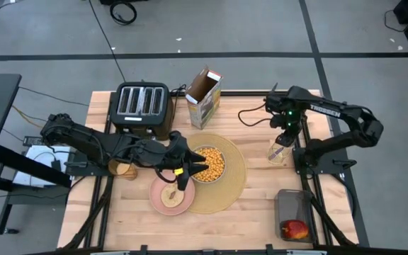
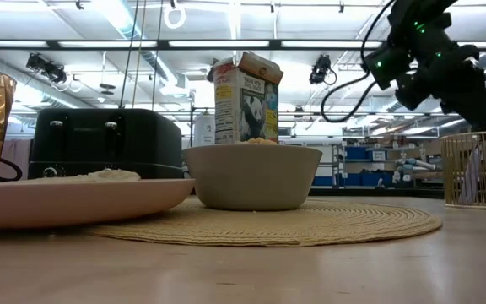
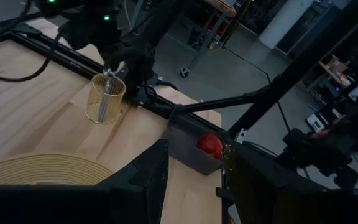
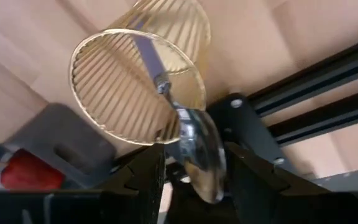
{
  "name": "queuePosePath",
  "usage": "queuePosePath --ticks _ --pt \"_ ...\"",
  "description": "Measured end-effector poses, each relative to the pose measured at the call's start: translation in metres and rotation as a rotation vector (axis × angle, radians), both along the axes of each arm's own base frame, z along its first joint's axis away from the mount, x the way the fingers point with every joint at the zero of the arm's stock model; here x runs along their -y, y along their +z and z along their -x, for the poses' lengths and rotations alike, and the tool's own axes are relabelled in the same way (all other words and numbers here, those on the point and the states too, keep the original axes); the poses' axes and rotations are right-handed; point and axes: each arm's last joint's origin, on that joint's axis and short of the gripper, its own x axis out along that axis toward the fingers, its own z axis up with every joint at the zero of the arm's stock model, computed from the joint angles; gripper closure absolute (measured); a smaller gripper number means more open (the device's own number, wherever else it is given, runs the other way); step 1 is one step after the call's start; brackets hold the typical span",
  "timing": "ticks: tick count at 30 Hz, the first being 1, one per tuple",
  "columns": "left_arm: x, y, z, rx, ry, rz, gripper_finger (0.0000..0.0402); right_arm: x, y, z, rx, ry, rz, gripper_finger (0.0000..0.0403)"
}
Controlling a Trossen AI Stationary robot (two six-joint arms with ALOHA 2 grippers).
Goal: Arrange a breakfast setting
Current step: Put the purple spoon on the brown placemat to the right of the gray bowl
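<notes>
Placemat [image 1: 234,185] anchors the high view: the cereal-filled bowl [image 1: 209,163] sits on it, the pink plate [image 1: 163,203] with its bread piece [image 1: 170,193] overlaps its edge, and the left gripper [image 1: 183,175] hovers between them, fingers apart, holding nothing. Well off the placemat, the right gripper [image 1: 282,142] hangs over the ribbed amber cup [image 1: 278,152]; the apple [image 1: 295,229] waits in a dark bin [image 1: 294,197].

Low view shows bowl [image 2: 252,176] on placemat [image 2: 310,225], the cup [image 2: 477,170] beyond it.

Right wrist view shows the spoon [image 4: 194,143] standing in the cup [image 4: 135,87], its bowl between parted fingers [image 4: 132,177]; whether they grip it, the view cannot tell. Spoon, cup and apple probably remain to be placed.
</notes>
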Motion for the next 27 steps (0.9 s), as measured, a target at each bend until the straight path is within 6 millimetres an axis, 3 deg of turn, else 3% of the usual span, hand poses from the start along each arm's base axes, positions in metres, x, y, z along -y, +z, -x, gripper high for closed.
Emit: queuePosePath --ticks 7,17,27 --pt "0.001 0.0 0.0 -0.004 -0.058 -0.028 0.0244 0.001 -0.006 -0.004 -0.014 -0.05 -0.06 0.0244" --pt "0.002 0.0 0.0 -0.005 -0.086 -0.044 0.0244 0.005 -0.012 -0.009 -0.048 -0.035 -0.076 0.0303" --pt "-0.002 0.0 -0.001 -0.007 -0.073 -0.037 0.0244 0.005 -0.012 -0.007 -0.016 0.138 -0.064 0.0284"
